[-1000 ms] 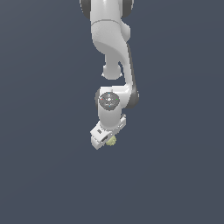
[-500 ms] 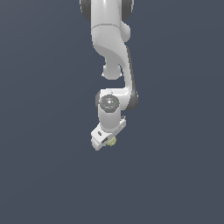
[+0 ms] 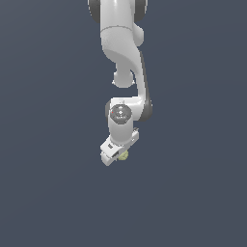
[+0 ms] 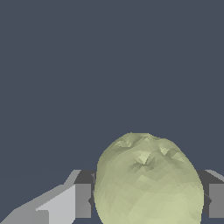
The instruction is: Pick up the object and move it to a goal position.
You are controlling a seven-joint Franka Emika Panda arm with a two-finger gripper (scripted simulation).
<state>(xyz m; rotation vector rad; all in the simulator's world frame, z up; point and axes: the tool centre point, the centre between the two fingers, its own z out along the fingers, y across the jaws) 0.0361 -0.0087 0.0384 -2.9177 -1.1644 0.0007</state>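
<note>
The object is a small pale yellow-green ball (image 3: pixel 124 155) with a mottled, faceted surface. In the exterior view only a sliver of it peeks out beside the white hand of my gripper (image 3: pixel 119 157), which hangs from the arm over the dark grey ground. The wrist view shows the ball (image 4: pixel 148 179) large and close, sitting between the two grey fingers (image 4: pixel 81 200), which press against its sides. My gripper (image 4: pixel 148 201) is shut on the ball. Whether the ball is off the ground cannot be told.
A plain dark grey surface (image 3: pixel 53 193) fills both views all around the arm. The white arm (image 3: pixel 123 43) reaches down from the upper edge of the exterior view.
The gripper and ball have hardly shifted in the exterior view; the grip is unchanged.
</note>
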